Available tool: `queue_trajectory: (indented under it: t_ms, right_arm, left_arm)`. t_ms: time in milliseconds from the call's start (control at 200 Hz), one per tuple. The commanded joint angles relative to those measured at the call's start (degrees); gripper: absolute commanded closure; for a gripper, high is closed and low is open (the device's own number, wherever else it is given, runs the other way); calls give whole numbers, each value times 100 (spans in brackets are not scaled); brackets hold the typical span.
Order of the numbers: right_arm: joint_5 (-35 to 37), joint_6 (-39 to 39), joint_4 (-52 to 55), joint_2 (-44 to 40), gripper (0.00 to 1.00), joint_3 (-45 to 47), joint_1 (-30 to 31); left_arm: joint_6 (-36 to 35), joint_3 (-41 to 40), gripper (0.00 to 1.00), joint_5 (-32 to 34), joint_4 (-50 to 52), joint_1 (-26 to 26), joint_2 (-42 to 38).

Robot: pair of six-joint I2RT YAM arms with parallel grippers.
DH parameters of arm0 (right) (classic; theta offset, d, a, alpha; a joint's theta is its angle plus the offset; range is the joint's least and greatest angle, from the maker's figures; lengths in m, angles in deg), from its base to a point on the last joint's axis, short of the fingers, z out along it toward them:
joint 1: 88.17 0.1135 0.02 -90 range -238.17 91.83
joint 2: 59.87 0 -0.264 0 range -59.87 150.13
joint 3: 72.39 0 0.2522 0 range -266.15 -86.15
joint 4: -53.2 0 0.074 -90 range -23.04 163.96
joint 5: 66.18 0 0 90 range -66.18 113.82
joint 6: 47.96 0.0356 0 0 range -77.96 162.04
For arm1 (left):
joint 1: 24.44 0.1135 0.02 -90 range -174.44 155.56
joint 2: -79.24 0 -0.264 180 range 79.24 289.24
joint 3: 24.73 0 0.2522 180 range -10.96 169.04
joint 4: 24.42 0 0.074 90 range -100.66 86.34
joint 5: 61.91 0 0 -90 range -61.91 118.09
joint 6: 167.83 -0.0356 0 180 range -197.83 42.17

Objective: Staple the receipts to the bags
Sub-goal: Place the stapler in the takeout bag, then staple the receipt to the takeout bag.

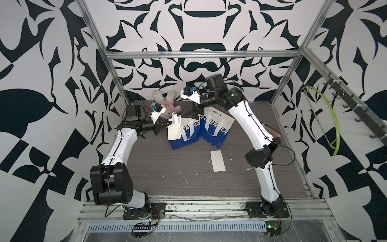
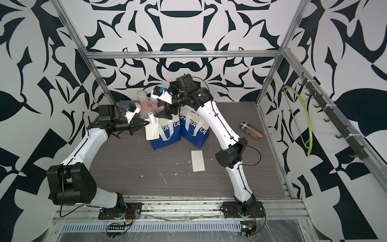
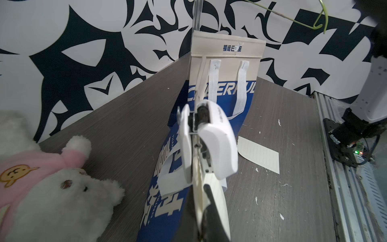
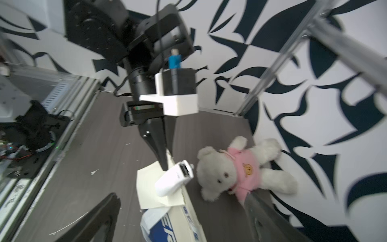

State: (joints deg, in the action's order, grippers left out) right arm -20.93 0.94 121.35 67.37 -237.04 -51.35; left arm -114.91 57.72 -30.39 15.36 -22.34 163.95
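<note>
Grey wood table (image 1: 167, 165), stapler (image 1: 174, 119) astride bag (image 1: 188, 140) and receipt (image 1: 173, 133)

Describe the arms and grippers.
The left arm and right arm have white link shells, black joint housings and thin black cables along the white. The left gripper and right gripper have black, pointed triangular fingers; a white bracket with a black camera and blue plug tops each.

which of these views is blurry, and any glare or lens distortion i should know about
Right wrist view: motion-smeared throughout, the plush toy and stapler soft-edged. Left wrist view: sharp on the stapler and the lettering on the far bag, wide-angle stretch at the edges. Both top views: crisp, evenly lit, frame posts splaying outward, faint glints on the plastic film along the front edge.
</note>
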Motion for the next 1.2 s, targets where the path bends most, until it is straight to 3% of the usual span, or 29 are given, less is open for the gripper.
queue_trajectory:
  t_ms: [0, 355, 555, 780, 945, 1095, 1195]
  right_arm:
    - [-553, -257, 88, 3, 4, 34, 23]
    - [-920, -40, -227, 358, 6, 429, 89]
    - [-816, 456, -548, 476, 6, 484, 89]
    - [-835, 390, -333, 521, 11, 509, 124]
    - [-844, 327, -141, 455, 22, 660, 133]
    - [-825, 267, -26, 450, 26, 711, 155]
    - [-772, 225, 23, 444, 47, 727, 159]
  left_arm:
    - [-396, 53, 100, -51, 672, -41, 160]
    - [-741, 118, 100, 2, 917, -122, 169]
    - [-1011, 162, 100, -26, 1132, -199, 178]
    - [-1047, 146, 100, 202, 1093, -211, 194]
    - [-986, 120, 100, 310, 984, -208, 196]
    - [-950, 110, 100, 337, 923, -210, 187]
    - [-938, 102, 100, 372, 914, -205, 191]
